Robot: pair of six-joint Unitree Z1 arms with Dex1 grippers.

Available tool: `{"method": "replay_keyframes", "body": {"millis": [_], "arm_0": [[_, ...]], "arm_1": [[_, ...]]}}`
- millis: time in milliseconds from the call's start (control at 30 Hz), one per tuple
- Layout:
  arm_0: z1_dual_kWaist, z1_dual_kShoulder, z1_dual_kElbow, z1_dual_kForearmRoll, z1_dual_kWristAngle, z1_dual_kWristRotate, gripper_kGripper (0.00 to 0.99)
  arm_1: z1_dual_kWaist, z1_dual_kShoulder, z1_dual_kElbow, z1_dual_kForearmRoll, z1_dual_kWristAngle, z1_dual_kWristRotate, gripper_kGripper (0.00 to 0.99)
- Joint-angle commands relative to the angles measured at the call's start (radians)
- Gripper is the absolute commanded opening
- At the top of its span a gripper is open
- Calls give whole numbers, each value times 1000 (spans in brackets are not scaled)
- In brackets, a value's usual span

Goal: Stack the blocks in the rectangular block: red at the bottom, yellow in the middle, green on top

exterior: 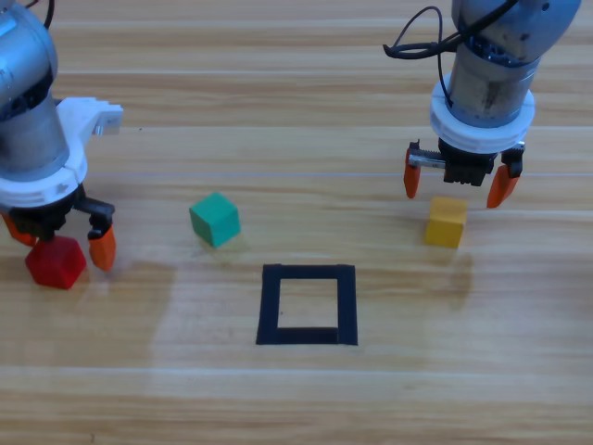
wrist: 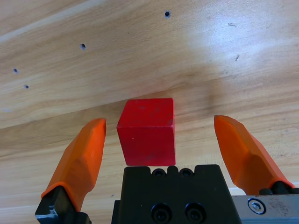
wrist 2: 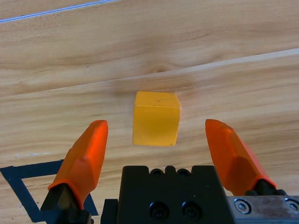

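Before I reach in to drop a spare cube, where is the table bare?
Bare: inside the tape square, and the front strip below it. Crowded: left gripper around the red cube, right gripper over the yellow cube.

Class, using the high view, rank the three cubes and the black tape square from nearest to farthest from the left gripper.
From the left gripper:
1. Red cube: between its open jaws, at the picture's left edge.
2. Green cube: to its right, left of centre.
3. Black tape square: farther right, at the middle.
4. Yellow cube: far right, under the right gripper.
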Motion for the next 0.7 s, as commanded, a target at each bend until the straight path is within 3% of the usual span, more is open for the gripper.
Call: {"method": "replay_keyframes", "body": {"millis": [33,300,433,533,633,700], "arm_0": [[82,64,-9,8,-41,-17,990],[135,59,-2,6,-80,-15,982],[133,64,9,0,-94,-23,830],[133,61,15,0,-94,-41,732],[122,50,23,0,-97,-52,578],[109,36,24,4,-97,-66,402]], "arm_1": [[-27,112,-16,13,48,12,919],[-30,142,-18,13,54,18,847],[-33,155,-15,13,56,22,804],[-33,156,-15,13,57,24,687],[-33,161,-15,13,60,22,431],[-33,164,-15,13,60,22,282]]}}
